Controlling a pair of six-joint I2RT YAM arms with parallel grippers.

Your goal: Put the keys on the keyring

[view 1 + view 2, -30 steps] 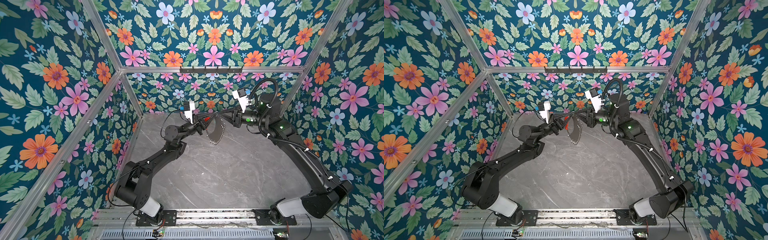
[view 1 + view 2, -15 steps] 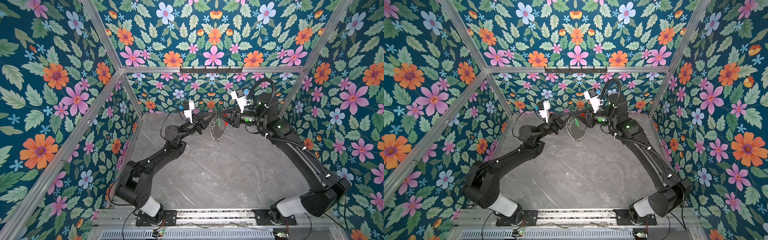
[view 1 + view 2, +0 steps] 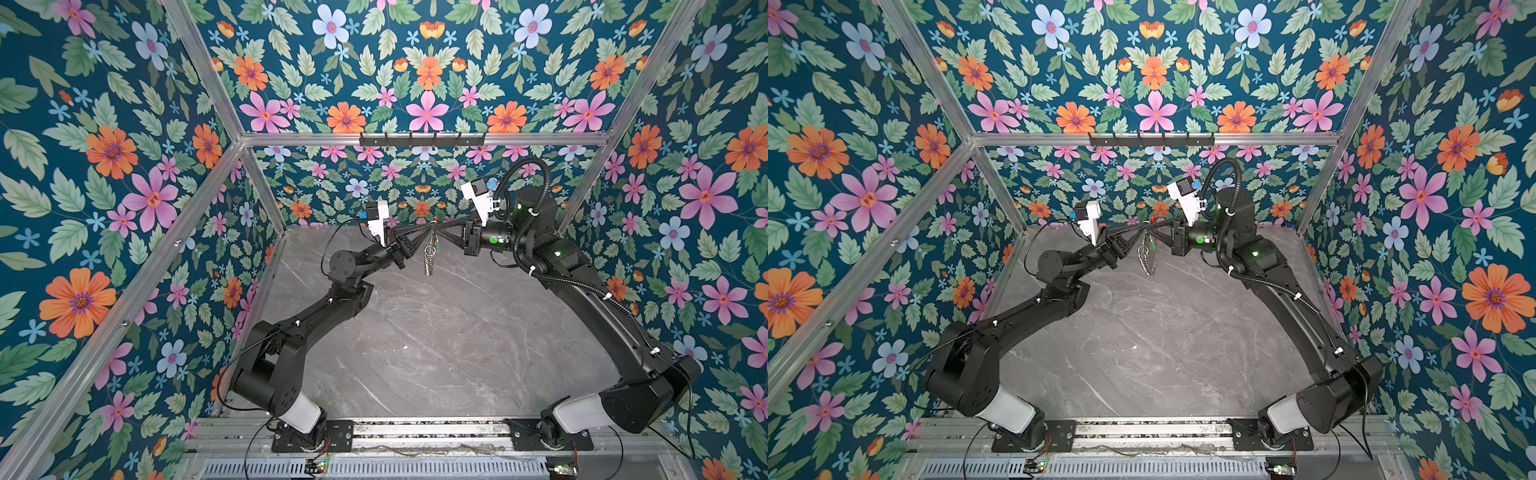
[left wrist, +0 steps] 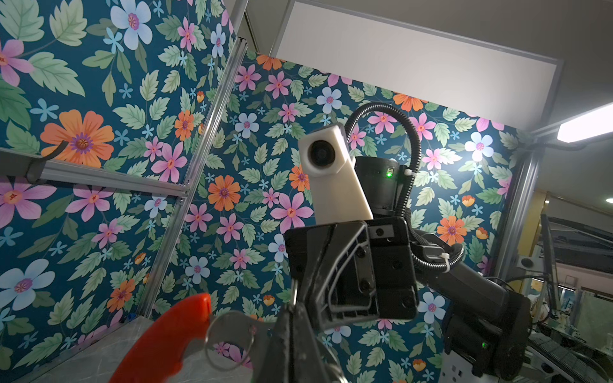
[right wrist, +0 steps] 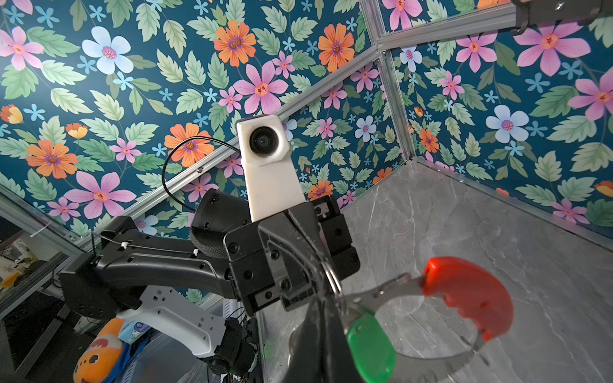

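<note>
Mid-frame, left claw [image 3: 426,230] pinches the keyring [image 3: 430,259] aloft so right claw [image 3: 440,230], beside the green key [image 5: 371,351], can thread it.

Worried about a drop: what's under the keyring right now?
The keyring hangs in mid-air where the left gripper and right gripper meet. Below it, both top views show only bare grey table; the patch directly behind it is hidden.

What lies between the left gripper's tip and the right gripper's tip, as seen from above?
The keyring: in both top views the left gripper and right gripper almost meet tip to tip, and it hangs down from that spot.
</note>
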